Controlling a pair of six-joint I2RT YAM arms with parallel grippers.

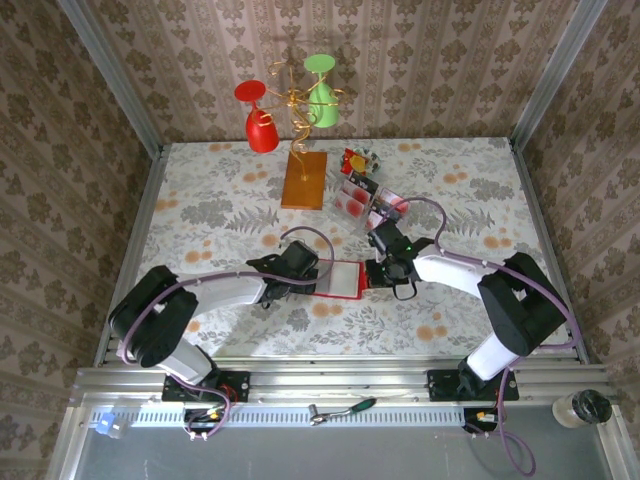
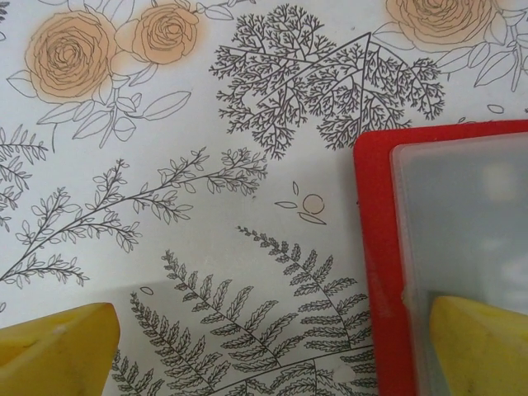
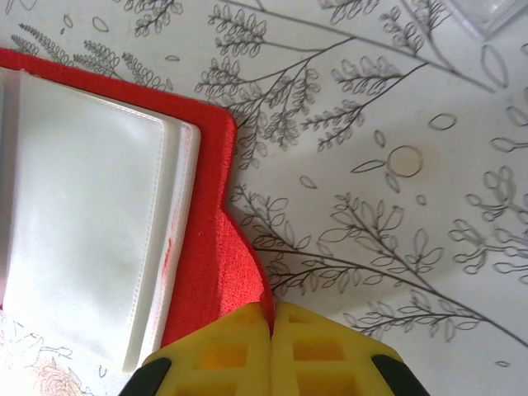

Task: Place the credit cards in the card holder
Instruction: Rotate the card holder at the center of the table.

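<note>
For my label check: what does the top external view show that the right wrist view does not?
Top external adds: the credit cards, the wooden slab with its wire stand, the open left gripper. Right wrist adds: the clear pocket seams, and the right gripper shut on the card holder at its red edge. Both share that holder and the flowered table.

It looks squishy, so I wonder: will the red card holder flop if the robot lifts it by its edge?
Probably it flops: the red edge of the card holder bulges where the right tool pinches it. Its fuzzy-looking cover likely isn't slippery. It looks thin, with clear pockets, so it's probably light.
</note>
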